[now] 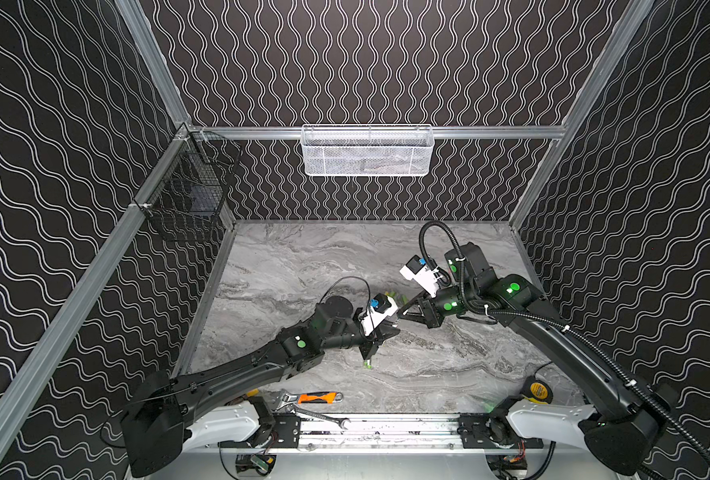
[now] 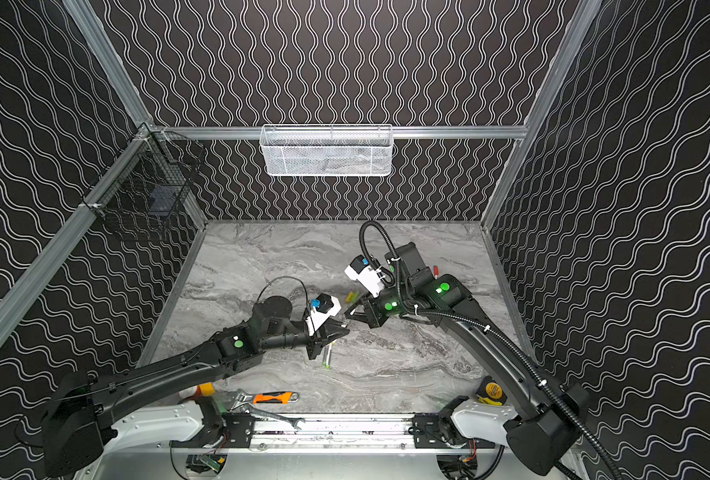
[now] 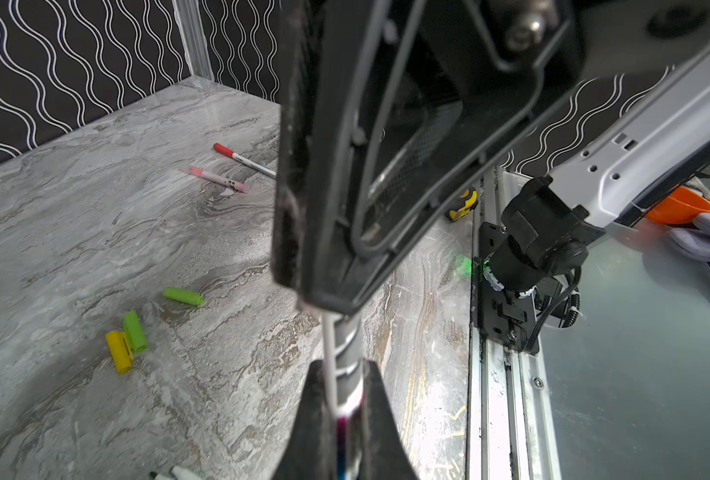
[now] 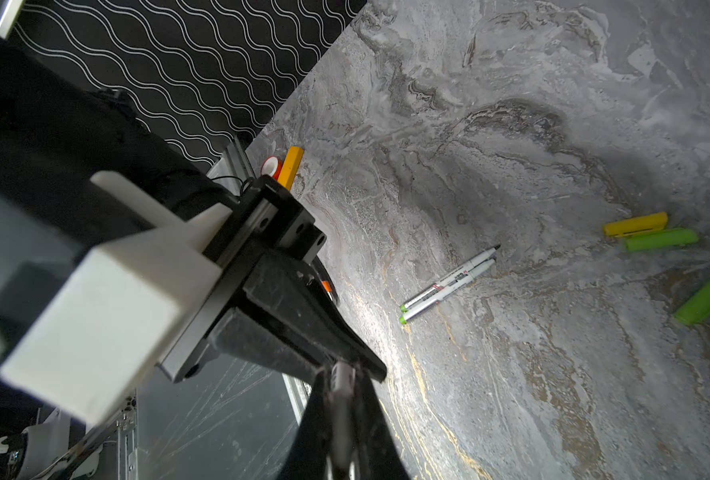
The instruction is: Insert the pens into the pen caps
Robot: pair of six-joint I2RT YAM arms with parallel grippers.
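Observation:
My left gripper and right gripper meet tip to tip above the middle of the table, both shut on one white-grey pen with a pink-red band. In both top views they touch at the left gripper and right gripper. Two green-ended pens lie side by side under the left arm. A yellow cap and two lime green caps lie loose behind the grippers. Two red-ended pens rest farther right.
An orange-handled wrench and a steel spanner lie at the front edge, with a yellow tape measure at front right. A white mesh basket hangs on the back wall and a black wire basket on the left.

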